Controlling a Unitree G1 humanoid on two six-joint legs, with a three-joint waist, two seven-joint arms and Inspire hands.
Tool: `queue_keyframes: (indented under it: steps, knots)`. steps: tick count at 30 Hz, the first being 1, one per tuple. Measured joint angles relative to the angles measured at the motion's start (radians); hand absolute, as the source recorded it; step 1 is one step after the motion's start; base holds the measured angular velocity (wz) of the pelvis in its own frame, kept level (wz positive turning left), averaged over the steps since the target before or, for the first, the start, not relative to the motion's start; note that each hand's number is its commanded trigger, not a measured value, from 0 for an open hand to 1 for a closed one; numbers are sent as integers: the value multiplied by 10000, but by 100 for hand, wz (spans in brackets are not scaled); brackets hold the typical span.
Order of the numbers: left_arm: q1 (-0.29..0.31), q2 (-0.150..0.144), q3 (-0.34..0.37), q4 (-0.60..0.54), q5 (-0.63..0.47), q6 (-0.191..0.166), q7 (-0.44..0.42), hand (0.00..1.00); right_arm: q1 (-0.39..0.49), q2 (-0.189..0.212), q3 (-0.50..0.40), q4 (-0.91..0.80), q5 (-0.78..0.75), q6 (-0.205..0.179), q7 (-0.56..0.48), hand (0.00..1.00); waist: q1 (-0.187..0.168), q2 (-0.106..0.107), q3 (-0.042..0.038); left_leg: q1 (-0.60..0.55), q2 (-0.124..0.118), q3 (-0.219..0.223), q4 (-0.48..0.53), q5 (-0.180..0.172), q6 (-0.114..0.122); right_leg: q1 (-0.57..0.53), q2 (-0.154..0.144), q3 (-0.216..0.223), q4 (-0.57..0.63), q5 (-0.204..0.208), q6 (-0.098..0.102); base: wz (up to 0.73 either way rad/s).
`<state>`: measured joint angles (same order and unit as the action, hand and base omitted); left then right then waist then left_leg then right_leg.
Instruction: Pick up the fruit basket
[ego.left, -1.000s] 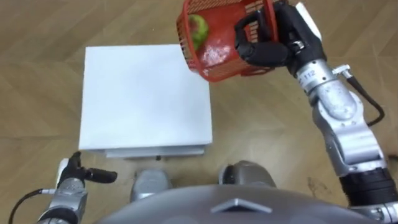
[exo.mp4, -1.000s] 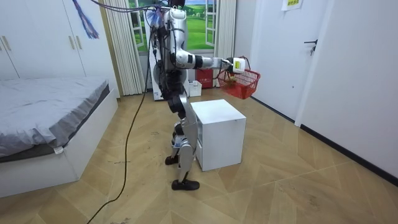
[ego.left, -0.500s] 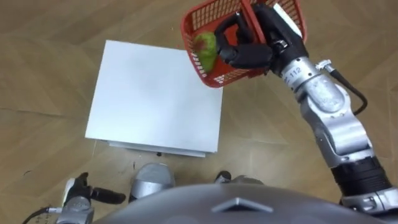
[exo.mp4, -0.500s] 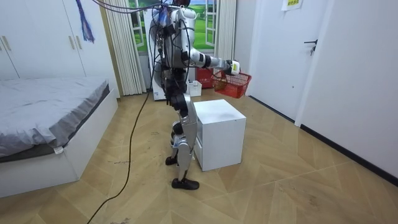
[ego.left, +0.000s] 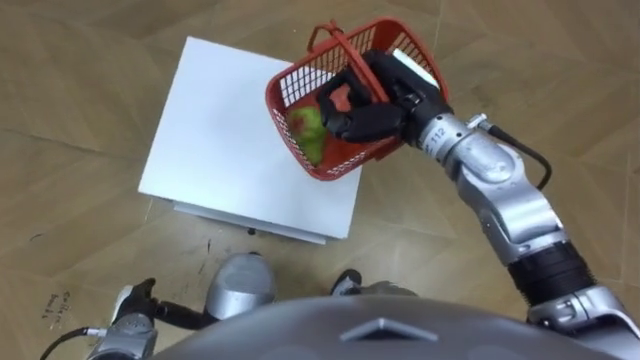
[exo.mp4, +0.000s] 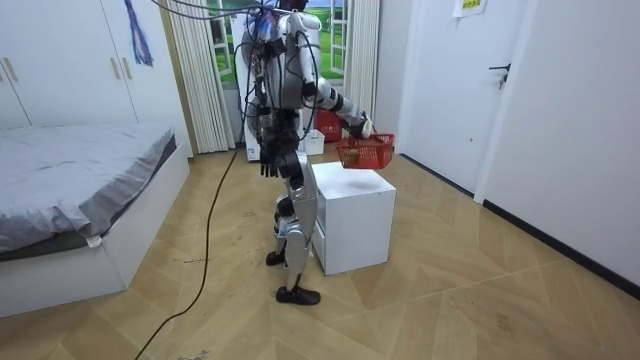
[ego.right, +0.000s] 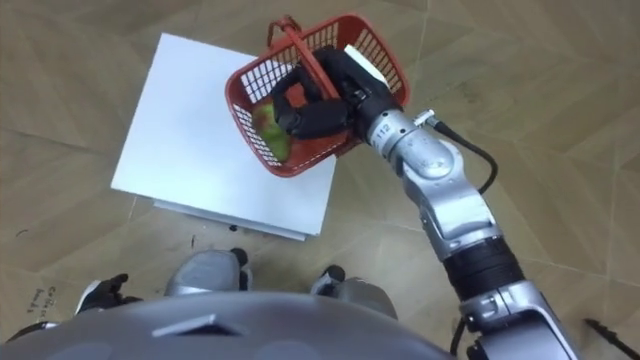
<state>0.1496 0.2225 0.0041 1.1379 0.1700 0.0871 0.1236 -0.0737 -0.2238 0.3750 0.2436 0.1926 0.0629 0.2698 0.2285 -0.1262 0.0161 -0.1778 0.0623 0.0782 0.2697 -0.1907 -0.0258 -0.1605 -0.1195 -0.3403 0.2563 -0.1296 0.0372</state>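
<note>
Fruit basket: red, tilted, held over far right corner of white tabletop, green fruit inside. Right hand clenched around basket handle, arm stretched forward. Left hand low by hip; open and empty. Robot stands upright against tabletop's near side.

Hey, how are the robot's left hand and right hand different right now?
The right hand is curled round the red basket by its handle; the left hand holds nothing, fingers relaxed. The right hand is raised out front above the white cabinet; the left hand hangs low at the robot's side. Both have dark fingers.
</note>
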Motion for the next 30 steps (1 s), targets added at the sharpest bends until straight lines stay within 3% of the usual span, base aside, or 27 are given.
queue_keyframes:
  steps: [13, 15, 24, 30]
  knots:
    - [-275, 156, -199, -46, 15, 10, -412, 0, -237, 228, 945, 1318, -62, 26, 51, 98, 188, -226, 49, -1051, -24, -331, 382, 1, 0, -552, -6, -517, -197, 4, -1, 11]
    - [-273, 160, -228, -34, 14, 24, -447, 0, -240, 323, 982, 1606, -60, 28, 45, 0, 290, -227, 51, -1129, -24, -350, 382, 0, 1, -611, -13, -560, -197, 4, -1, 8]
    - [-274, 249, -863, 208, 9, 34, -476, 0, -543, 642, 1115, 2512, 5, 17, -54, 0, 264, -199, 79, -1530, -11, -427, 475, -4, 0, -890, -24, -748, -170, 14, -16, 4]
    - [-274, 260, -865, 287, 8, 37, -551, 0, -1109, 721, 1101, 2904, 229, 9, -403, 0, 260, -144, 120, -1671, -12, -428, 534, -3, 1, -992, -33, -777, -170, 17, -18, 0]
